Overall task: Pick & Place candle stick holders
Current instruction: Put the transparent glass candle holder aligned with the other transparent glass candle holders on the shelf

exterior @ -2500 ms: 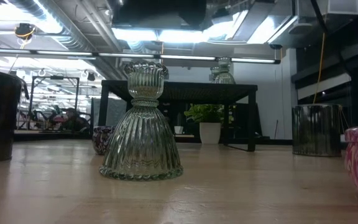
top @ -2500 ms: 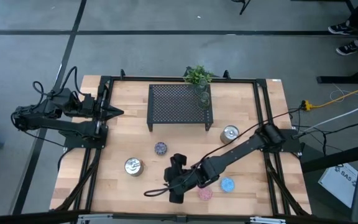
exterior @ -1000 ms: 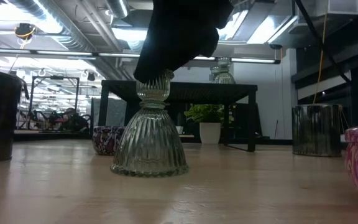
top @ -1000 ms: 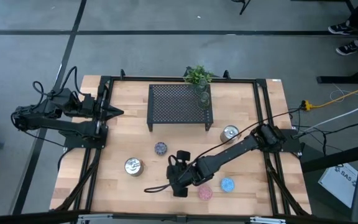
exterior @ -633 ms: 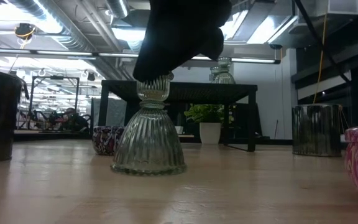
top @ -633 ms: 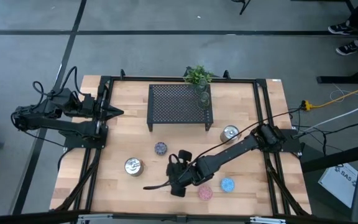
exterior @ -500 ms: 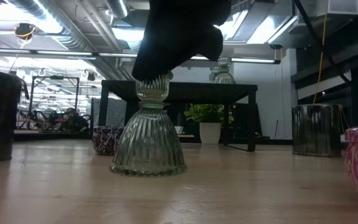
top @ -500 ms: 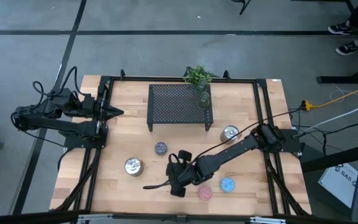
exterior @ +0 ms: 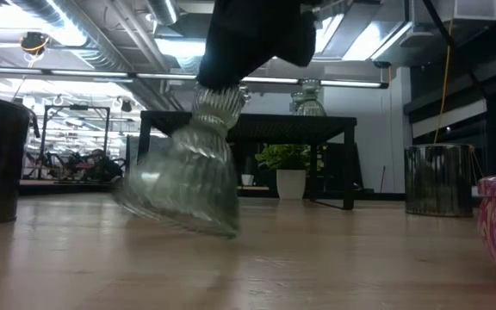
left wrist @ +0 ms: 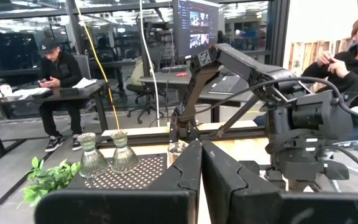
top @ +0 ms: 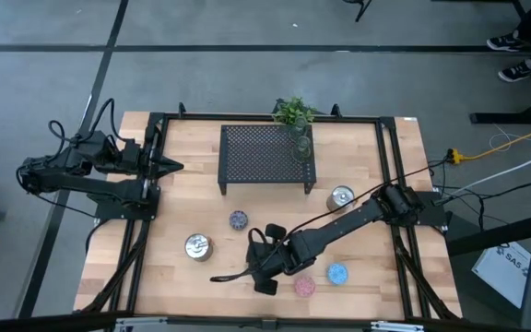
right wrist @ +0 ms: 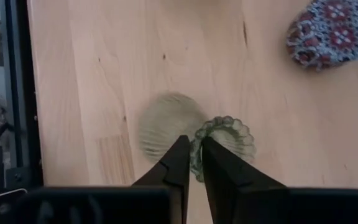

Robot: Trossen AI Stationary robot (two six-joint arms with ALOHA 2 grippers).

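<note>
Ribbed olive-green glass candle stick holder [exterior: 182, 176] hangs tilted above the wooden table [exterior: 334, 258]. Right gripper [right wrist: 191, 163] jaws pinch its scalloped rim. Left gripper [left wrist: 201, 163] jaws are closed, empty.

Ribbed, glossy clear-green glass candle stick holder [exterior: 183, 176] pinched at its rim by the matt black plastic right end effector [right wrist: 191, 163], above a pale, smooth wooden bench [exterior: 334, 258] bearing a shiny silver metal holder [exterior: 437, 179] and a black mesh metal rack [top: 265, 155].
</note>
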